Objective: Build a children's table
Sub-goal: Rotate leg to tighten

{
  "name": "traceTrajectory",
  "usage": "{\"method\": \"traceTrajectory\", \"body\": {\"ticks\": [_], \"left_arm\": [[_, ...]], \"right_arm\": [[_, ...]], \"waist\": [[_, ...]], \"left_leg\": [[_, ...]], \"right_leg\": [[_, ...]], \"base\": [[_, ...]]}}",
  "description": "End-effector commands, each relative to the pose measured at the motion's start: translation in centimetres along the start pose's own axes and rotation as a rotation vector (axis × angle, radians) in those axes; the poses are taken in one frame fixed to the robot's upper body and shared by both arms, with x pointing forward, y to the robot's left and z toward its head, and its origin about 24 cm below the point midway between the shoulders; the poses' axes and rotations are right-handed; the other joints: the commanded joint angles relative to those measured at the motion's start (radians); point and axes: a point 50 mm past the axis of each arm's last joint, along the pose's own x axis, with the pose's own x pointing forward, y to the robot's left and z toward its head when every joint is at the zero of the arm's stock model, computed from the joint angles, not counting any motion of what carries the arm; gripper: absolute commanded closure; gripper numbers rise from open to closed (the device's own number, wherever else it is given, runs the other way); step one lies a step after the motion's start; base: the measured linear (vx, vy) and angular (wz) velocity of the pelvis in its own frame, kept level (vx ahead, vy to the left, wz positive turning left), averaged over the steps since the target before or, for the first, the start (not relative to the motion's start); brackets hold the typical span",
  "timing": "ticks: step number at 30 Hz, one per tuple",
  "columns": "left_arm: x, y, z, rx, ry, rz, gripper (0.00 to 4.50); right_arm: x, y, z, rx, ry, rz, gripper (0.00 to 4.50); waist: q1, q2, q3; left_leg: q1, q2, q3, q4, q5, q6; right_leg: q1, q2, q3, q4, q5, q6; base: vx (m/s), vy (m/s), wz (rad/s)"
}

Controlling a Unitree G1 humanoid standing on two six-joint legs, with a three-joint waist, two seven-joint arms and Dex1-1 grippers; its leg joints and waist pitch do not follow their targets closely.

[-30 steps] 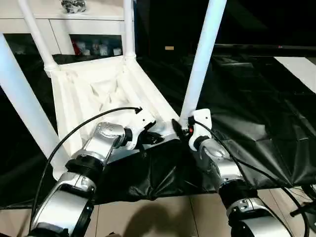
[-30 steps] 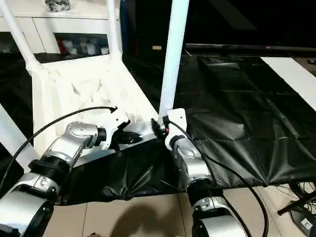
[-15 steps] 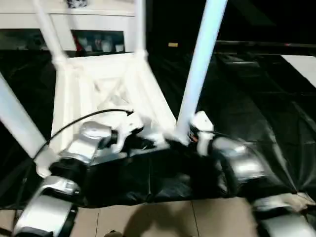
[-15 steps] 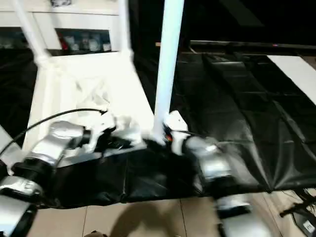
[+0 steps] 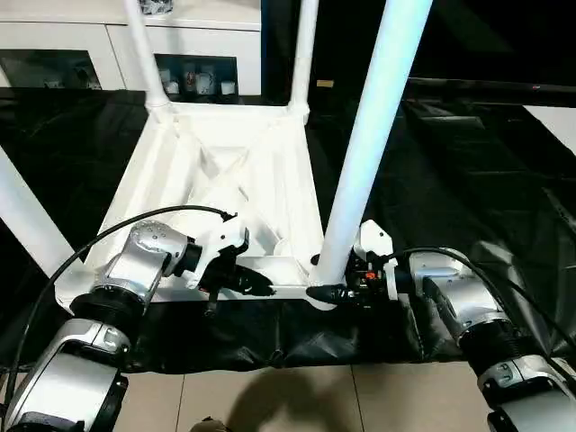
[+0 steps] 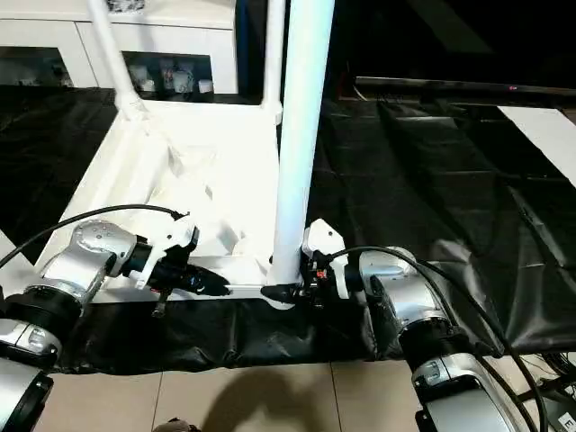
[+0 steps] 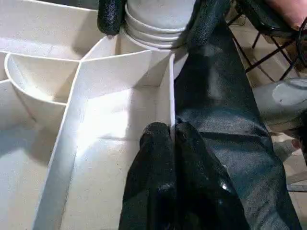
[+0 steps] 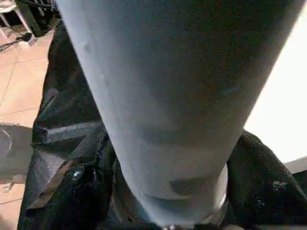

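The children's table [image 5: 225,171] lies upside down on the black sheet, ribbed underside up, with its white legs pointing upward. My left gripper [image 5: 261,288] is at the near rim, between the two near legs. Its fingers [image 7: 158,143] are shut on that thin white rim wall [image 7: 171,91]. My right gripper [image 5: 335,290] reaches in from the right to the foot of the near right leg [image 5: 369,153]. One black finger [image 7: 108,17] lies on each side of the leg where it enters its corner socket. The leg [image 8: 177,96] stands between those fingers.
A white glass-door cabinet [image 5: 63,45] stands behind the work table. The black sheet [image 5: 468,180] spreads to the right, and a white strip [image 5: 553,117] lies at its far right. Tiled floor [image 5: 270,396] begins just under the table's front edge.
The head view has shifted and tilted. My right forearm has swung out to the right, and its fingers now hug the leg's foot from that side. The left gripper has stayed on the rim.
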Motion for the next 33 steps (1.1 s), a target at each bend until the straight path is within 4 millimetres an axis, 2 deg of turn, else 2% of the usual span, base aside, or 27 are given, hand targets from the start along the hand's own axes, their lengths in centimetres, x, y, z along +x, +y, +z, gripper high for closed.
{"method": "traceTrajectory", "body": {"ticks": [1, 4, 5, 7, 8, 9, 11, 12, 13, 14, 16, 17, 19, 23, 24, 27, 29, 33], "left_arm": [[0.8, -0.3, 0.4, 0.018, 0.0, -0.066, 4.5], [1.3, -0.2, 0.6, 0.008, -0.025, -0.044, 4.5], [1.3, -0.2, 0.6, 0.007, -0.026, -0.043, 4.5], [2.3, 0.2, 0.8, -0.001, -0.022, 0.05, 4.5], [2.9, 0.5, 1.0, -0.014, -0.023, 0.109, 4.5], [2.9, 0.5, 1.0, -0.014, -0.023, 0.109, 4.5], [4.4, 0.8, 1.7, -0.041, -0.066, 0.183, 4.5], [5.8, 0.8, 2.5, -0.057, -0.103, 0.209, 4.5], [5.8, 0.8, 2.5, -0.057, -0.103, 0.209, 4.5], [7.2, 0.6, 3.2, -0.064, -0.124, 0.228, 4.5], [7.8, 0.5, 3.5, -0.062, -0.126, 0.229, 4.5], [8.9, 0.2, 4.0, -0.066, -0.145, 0.227, 4.5], [9.4, -0.1, 4.4, -0.065, -0.155, 0.215, 4.5], [9.3, -0.2, 4.3, -0.053, -0.153, 0.21, 4.5], [9.0, -0.3, 4.2, -0.045, -0.151, 0.206, 4.5], [8.3, -0.4, 3.7, -0.031, -0.145, 0.19, 4.5], [7.7, -0.5, 3.3, -0.018, -0.13, 0.169, 4.5], [6.2, -0.7, 2.5, 0.01, -0.106, 0.116, 4.5]], "right_arm": [[0.7, 0.6, 0.0, 0.016, -0.018, 0.026, 1.74], [1.5, 0.4, -0.2, 0.064, -0.06, -0.108, 1.76], [1.6, 0.4, -0.2, 0.069, -0.063, -0.127, 1.77], [2.4, -0.1, -0.6, 0.104, -0.087, -0.297, 1.78], [2.8, -0.3, -0.7, 0.121, -0.094, -0.38, 1.78], [2.8, -0.3, -0.7, 0.121, -0.094, -0.38, 1.78], [3.8, -0.7, -1.0, 0.188, -0.104, -0.542, 1.78], [4.8, -0.8, -1.0, 0.233, -0.107, -0.643, 1.78], [4.8, -0.8, -1.0, 0.233, -0.107, -0.643, 1.78], [6.3, -0.5, -0.7, 0.275, -0.108, -0.701, 1.78], [7.1, -0.3, -0.4, 0.28, -0.118, -0.704, 1.78], [8.3, 0.2, 0.4, 0.261, -0.151, -0.69, 1.22], [8.9, 0.3, 0.9, 0.253, -0.17, -0.679, 1.22], [8.6, 0.0, 1.3, 0.263, -0.208, -0.66, 0.89], [8.1, -0.2, 1.5, 0.252, -0.222, -0.652, 0.7], [6.7, -0.5, 1.4, 0.189, -0.212, -0.612, 0.44], [5.5, -0.7, 1.2, 0.156, -0.193, -0.566, 0.2], [3.2, -0.6, 0.7, 0.102, -0.155, -0.411, 0.2]], "waist": [[-0.001, 0.004, -0.062], [-0.001, 0.003, -0.059], [-0.002, 0.003, -0.058], [-0.012, 0.001, -0.052], [-0.015, 0.002, -0.052], [-0.018, 0.0, -0.051], [-0.022, -0.001, -0.051], [-0.03, 0.0, -0.047], [-0.033, -0.002, -0.049], [-0.037, -0.001, -0.048], [-0.04, 0.002, -0.048], [-0.042, 0.003, -0.048], [-0.044, 0.001, -0.048], [-0.043, 0.004, -0.052], [-0.043, 0.006, -0.053], [-0.041, 0.005, -0.055], [-0.038, 0.005, -0.06], [-0.036, 0.005, -0.064]], "left_leg": [[0.013, 0.007, 0.013, -0.06, -0.24, 0.039], [0.013, 0.007, 0.013, -0.063, -0.252, 0.032], [0.014, 0.006, 0.012, -0.066, -0.265, 0.022], [0.017, 0.005, 0.008, -0.072, -0.324, -0.006], [0.017, 0.005, 0.006, -0.073, -0.336, -0.014], [0.017, 0.004, 0.005, -0.073, -0.344, -0.019], [0.015, 0.003, 0.003, -0.075, -0.345, -0.024], [0.017, 0.002, 0.002, -0.076, -0.358, -0.036], [0.019, 0.0, 0.002, -0.075, -0.366, -0.035], [0.019, -0.002, 0.001, -0.074, -0.375, -0.03], [0.02, -0.004, 0.0, -0.073, -0.385, -0.021], [0.018, -0.003, 0.0, -0.074, -0.39, -0.019], [0.018, -0.004, 0.0, -0.075, -0.395, -0.015], [0.014, -0.004, 0.002, -0.075, -0.372, -0.002], [0.015, -0.003, 0.004, -0.075, -0.365, 0.002], [0.011, -0.002, 0.005, -0.074, -0.342, 0.011], [0.011, -0.001, 0.008, -0.069, -0.298, 0.024], [0.003, -0.002, 0.009, -0.063, -0.225, 0.055]], "right_leg": [[0.048, -0.036, 0.034, -0.063, -0.134, -0.252], [0.047, -0.035, 0.034, -0.065, -0.159, -0.243], [0.045, -0.037, 0.035, -0.068, -0.189, -0.234], [0.038, -0.043, 0.037, -0.081, -0.307, -0.201], [0.037, -0.044, 0.036, -0.083, -0.336, -0.193], [0.037, -0.044, 0.036, -0.086, -0.364, -0.182], [0.037, -0.044, 0.036, -0.091, -0.397, -0.16], [0.031, -0.043, 0.036, -0.095, -0.418, -0.154], [0.03, -0.042, 0.035, -0.097, -0.435, -0.147], [0.03, -0.042, 0.035, -0.102, -0.458, -0.136], [0.027, -0.041, 0.034, -0.107, -0.478, -0.124], [0.027, -0.041, 0.035, -0.108, -0.483, -0.118], [0.025, -0.039, 0.034, -0.11, -0.487, -0.112], [0.03, -0.035, 0.037, -0.103, -0.411, -0.123], [0.03, -0.033, 0.038, -0.1, -0.379, -0.134], [0.036, -0.033, 0.039, -0.095, -0.335, -0.145], [0.04, -0.032, 0.039, -0.088, -0.257, -0.167], [0.052, -0.03, 0.037, -0.074, -0.134, -0.203]], "base": [[0.0, 0.0, 0.0], [0.0, 0.0, 0.0], [0.0, 0.0, 0.0], [0.0, 0.0, 0.0], [0.0, 0.0, 0.0], [0.0, 0.0, 0.0], [0.0, 0.0, 0.0], [0.0, 0.0, 0.0], [0.0, 0.0, 0.0], [0.0, 0.0, 0.0], [0.0, 0.0, 0.0], [0.0, 0.0, 0.0], [0.0, 0.0, 0.0], [0.0, 0.0, 0.0], [0.0, 0.0, 0.0], [0.0, 0.0, 0.0], [0.0, 0.0, 0.0], [0.0, 0.0, 0.0]]}}
